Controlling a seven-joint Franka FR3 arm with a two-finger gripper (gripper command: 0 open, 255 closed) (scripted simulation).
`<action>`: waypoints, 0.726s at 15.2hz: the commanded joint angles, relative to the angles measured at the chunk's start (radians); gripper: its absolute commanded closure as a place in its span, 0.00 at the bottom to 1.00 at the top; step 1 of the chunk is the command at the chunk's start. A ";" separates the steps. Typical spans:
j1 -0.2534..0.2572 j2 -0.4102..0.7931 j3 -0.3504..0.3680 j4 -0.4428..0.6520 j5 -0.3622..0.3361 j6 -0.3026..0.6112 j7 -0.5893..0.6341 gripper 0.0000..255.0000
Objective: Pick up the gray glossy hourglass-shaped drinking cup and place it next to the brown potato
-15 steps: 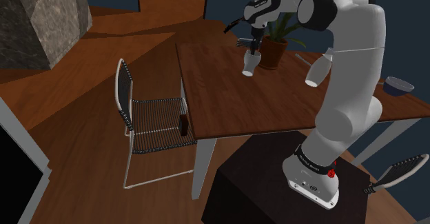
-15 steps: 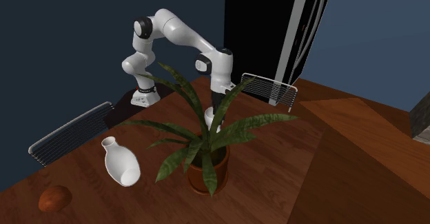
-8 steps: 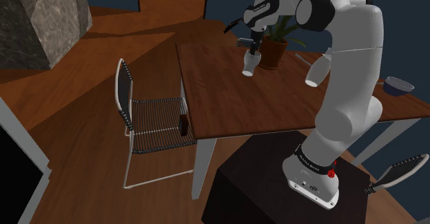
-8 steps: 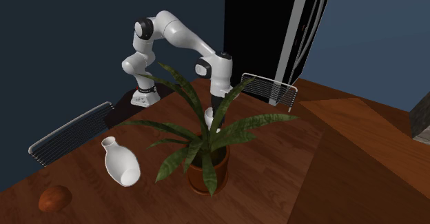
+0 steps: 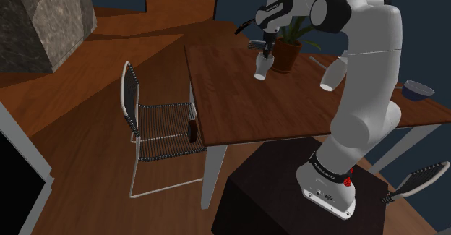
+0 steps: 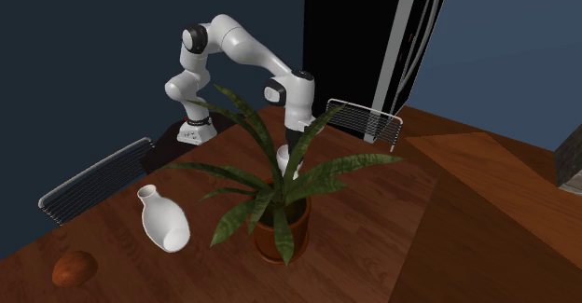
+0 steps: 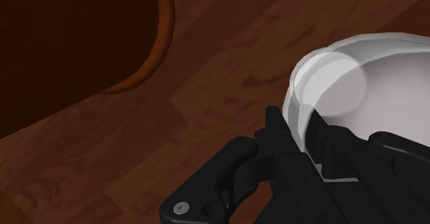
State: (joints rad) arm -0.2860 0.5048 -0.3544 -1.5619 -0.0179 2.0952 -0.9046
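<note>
Wood table (image 5: 238, 103) | gripper (image 5: 266, 51) is clamped on the rim of the pale cup (image 5: 261, 67), just beside the plant pot (image 5: 286, 55) | since one second ago the wrist shifts a little, then stops; cup hardly moves | grasp seems settled, lift comes next | potato (image 6: 73, 268) lies well apart, past the pot.

1. Potted plant (image 6: 298, 222), brown pot: on desk (image 5: 238, 103), just beside gripper (image 5: 264, 53).
2. White vase (image 6: 163, 222): standing upright, beyond plant from gripper.
3. Wire chair (image 5: 162, 129): on floor (image 5: 108, 67), well apart from gripper.
</note>
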 commanded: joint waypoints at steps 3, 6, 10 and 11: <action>-0.001 0.001 0.000 0.001 0.000 -0.001 -0.001 1.00; 0.000 -0.004 -0.001 0.006 -0.001 -0.011 -0.001 1.00; 0.001 -0.021 -0.004 0.035 -0.005 -0.056 -0.004 1.00; 0.001 -0.025 -0.004 0.043 -0.006 -0.068 -0.005 1.00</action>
State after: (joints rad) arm -0.2822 0.4803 -0.3582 -1.5356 -0.0242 2.0435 -0.9067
